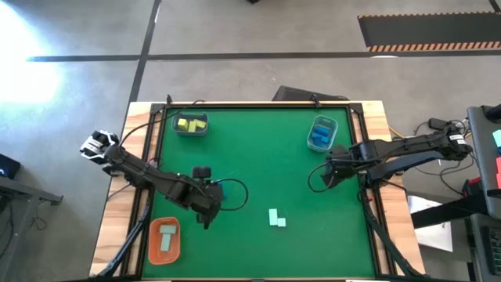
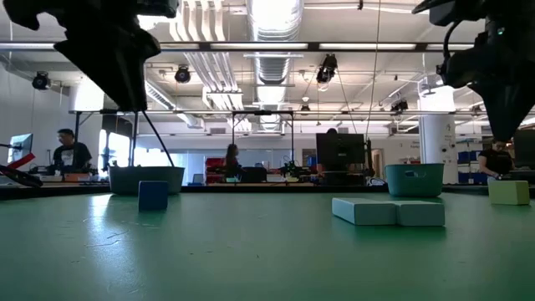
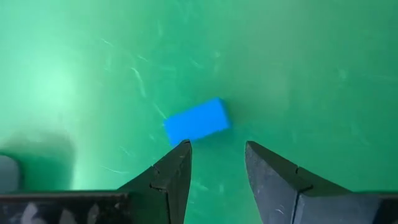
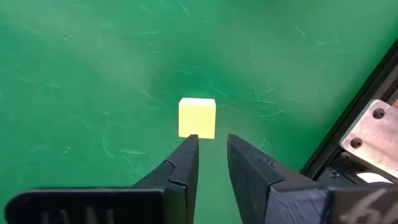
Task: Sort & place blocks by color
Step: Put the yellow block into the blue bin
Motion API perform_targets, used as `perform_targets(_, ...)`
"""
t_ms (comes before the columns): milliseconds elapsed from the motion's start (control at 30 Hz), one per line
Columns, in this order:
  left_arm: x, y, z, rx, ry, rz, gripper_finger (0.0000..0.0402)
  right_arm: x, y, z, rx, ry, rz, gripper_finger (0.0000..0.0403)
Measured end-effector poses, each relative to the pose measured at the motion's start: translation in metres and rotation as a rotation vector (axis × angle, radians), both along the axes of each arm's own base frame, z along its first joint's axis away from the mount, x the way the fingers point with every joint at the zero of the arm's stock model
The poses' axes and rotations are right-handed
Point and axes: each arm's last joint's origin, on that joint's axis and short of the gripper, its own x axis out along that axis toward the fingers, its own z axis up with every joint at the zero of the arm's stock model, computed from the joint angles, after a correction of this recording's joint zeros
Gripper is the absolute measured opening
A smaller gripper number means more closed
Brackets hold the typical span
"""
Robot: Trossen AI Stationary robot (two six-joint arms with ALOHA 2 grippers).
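Flanking mint blocks (image 1: 276,217): three trays (image 1: 191,125)

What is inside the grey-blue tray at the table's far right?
Blue blocks fill the grey-blue tray in the high view. How many is unclear, since they overlap. In the low view the tray's wall hides them entirely.

Three trays sit on the tabletop (image 1: 258,149): two grey-blue trays (image 1: 191,125) (image 1: 322,133) and one orange tray (image 1: 164,240). Loose on the green: two mint blocks (image 1: 276,218) touching each other, one blue block (image 3: 196,121), one yellow block (image 4: 197,117). Two arms reach in, one gripper (image 3: 216,163) (image 4: 212,160) each.
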Motion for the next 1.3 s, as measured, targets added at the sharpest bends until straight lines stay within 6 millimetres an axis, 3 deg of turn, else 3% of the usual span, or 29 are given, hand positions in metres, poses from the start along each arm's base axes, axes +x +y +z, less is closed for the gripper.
perform_targets(233, 0.005, 0.007, 0.002, 0.122, -0.038, -0.042, 0.0134, 0.000, 0.000, 0.000, -0.001, 0.003, -0.001, 0.0082)
perform_targets(633, 0.007, 0.012, -0.001, 0.150, -0.061, -0.009, 0.0134, 0.022, 0.001, -0.019, -0.045, 0.082, 0.058, 0.0204)
perform_targets(900, 0.006, 0.013, -0.004, 0.160, -0.052, -0.008, 0.0134, 0.035, 0.003, -0.040, -0.003, 0.218, 0.064, 0.0260)
perform_targets(1067, 0.006, 0.013, -0.004, 0.163, -0.057, -0.005, 0.0134, 0.042, 0.004, -0.052, -0.002, 0.283, 0.085, 0.0272)
perform_targets(1300, 0.007, 0.012, -0.004, 0.158, -0.070, -0.004, 0.0134, 0.053, 0.005, -0.066, -0.012, 0.292, 0.131, 0.0257)
